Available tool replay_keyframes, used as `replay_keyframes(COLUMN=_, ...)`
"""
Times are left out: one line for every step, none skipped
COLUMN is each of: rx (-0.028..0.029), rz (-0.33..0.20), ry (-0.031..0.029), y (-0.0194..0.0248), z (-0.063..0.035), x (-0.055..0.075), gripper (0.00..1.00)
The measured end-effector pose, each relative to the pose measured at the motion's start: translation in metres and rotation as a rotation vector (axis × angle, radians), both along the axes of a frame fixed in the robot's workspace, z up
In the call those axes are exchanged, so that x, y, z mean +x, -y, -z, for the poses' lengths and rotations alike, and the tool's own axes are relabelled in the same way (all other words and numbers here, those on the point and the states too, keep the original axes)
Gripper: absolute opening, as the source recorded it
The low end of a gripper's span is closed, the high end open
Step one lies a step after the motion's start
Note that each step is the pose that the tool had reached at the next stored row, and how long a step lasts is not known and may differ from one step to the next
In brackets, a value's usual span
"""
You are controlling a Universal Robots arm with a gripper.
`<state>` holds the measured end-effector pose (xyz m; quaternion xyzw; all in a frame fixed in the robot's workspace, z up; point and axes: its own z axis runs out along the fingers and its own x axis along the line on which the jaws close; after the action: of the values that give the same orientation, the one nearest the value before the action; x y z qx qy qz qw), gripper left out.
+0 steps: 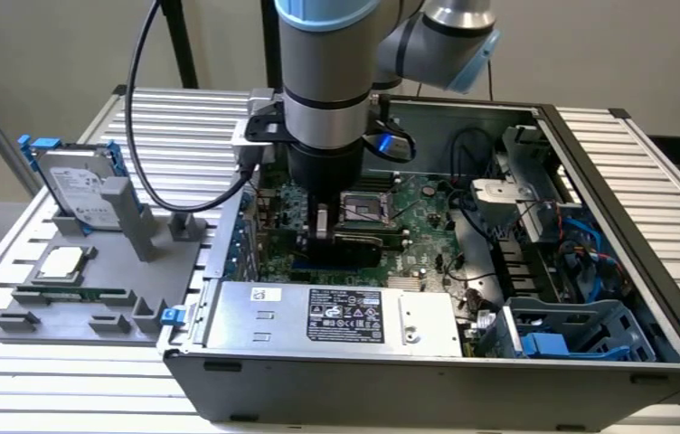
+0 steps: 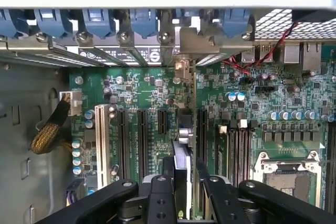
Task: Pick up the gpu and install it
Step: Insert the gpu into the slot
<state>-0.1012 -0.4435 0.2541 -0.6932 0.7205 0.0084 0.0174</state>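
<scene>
Black fingers (image 2: 157, 198) of my gripper (image 2: 181, 192) sit closest in the wrist view, clamped on the gpu (image 2: 185, 129), which I see edge-on as a thin card standing upright between them. Its silver bracket (image 2: 184, 69) reaches the case's rear slot openings, and the card's lower edge lines up with a black expansion slot (image 2: 201, 140) on the green motherboard (image 2: 147, 98); whether it is fully seated I cannot quite tell. Further black slots (image 2: 142, 142) lie just beside it, and the CPU socket (image 2: 291, 179) sits at about four o'clock from the card.

From the exterior view, my arm (image 1: 328, 72) reaches straight down into the open computer case (image 1: 629, 226), the gripper (image 1: 314, 221) low over the motherboard (image 1: 419, 203). On the grey tray (image 1: 26, 321) at nine o'clock stand a hard drive (image 1: 80, 185), a CPU (image 1: 61, 264) and a memory stick (image 1: 69, 294).
</scene>
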Motion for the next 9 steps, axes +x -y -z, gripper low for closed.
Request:
replay_keyframes(rx=0.0, rz=0.0, ry=0.0, y=0.0, z=0.0, x=-0.0001, gripper=0.0)
replay_keyframes(rx=0.0001, rz=0.0, ry=0.0001, y=0.0, z=0.0, x=-0.0003, gripper=0.0)
replay_keyframes(rx=0.0001, rz=0.0, ry=0.0001, y=-0.0001, z=0.0, x=-0.0004, gripper=0.0)
replay_keyframes(rx=0.0001, rz=0.0, ry=0.0001, y=0.0, z=0.0, x=-0.0004, gripper=0.0)
replay_keyframes(rx=0.0001, rz=0.0, ry=0.0, y=0.0001, z=0.0, x=-0.0005, gripper=0.0)
replay_keyframes(rx=0.0002, rz=0.0, ry=0.0001, y=0.0003, z=0.0001, x=-0.0006, gripper=0.0)
replay_keyframes(rx=0.0003, rz=0.0, ry=0.0, y=0.0006, z=0.0001, x=-0.0007, gripper=0.0)
replay_keyframes(rx=0.0003, rz=0.0, ry=0.0, y=0.0008, z=0.0001, x=-0.0007, gripper=0.0)
replay_keyframes(rx=0.0002, rz=0.0, ry=0.0, y=0.0009, z=0.0001, x=-0.0007, gripper=0.0)
